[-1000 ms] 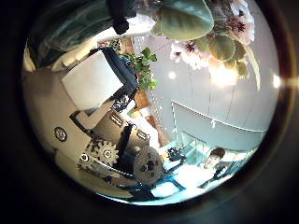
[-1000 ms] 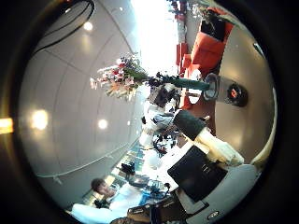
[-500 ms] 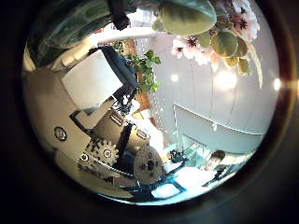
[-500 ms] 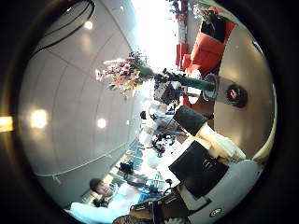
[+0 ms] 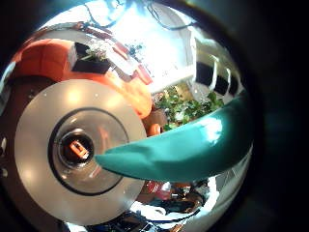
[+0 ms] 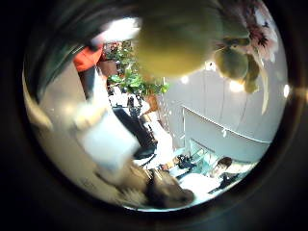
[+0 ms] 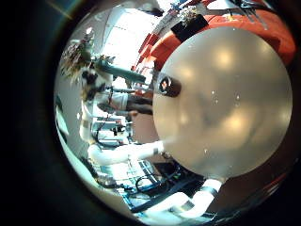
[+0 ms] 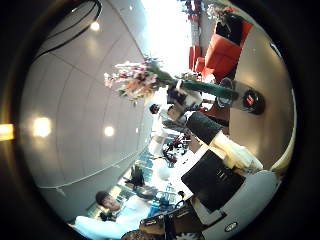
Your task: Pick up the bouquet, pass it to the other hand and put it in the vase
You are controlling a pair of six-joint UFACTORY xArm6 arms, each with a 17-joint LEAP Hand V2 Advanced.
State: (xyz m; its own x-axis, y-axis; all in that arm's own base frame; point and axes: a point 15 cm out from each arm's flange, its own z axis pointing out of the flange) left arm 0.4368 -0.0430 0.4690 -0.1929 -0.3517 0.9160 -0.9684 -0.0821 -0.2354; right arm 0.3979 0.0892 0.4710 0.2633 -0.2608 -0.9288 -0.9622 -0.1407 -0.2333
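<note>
The biggest thing is the round table [image 7: 235,104]. It fills much of the view from the little finger side of my right palm, so that palm is close over it. From my left palm I can see the same table lying under me.

Next is the bouquet [image 8: 135,78]. My left hand [image 8: 180,100] has it. It is up in the air above the table and does not touch the top. The stem lies sideways, the flowers point away from the table, and the stem end points in over the table. My left fingers look curled round the wrapped stem. The wrap runs right across the view from the little finger side of my left palm, very close. From the thumb side of that palm, the flowers and round buds are just beside me, and one part is too near to see well.

My right hand [image 8: 225,150] holds nothing. Its fingers reach out loose and mostly straight, well apart from the bouquet.

The smallest thing is the vase [image 7: 167,85]. It stands on the table, near the stem end, and nothing is in it.
</note>
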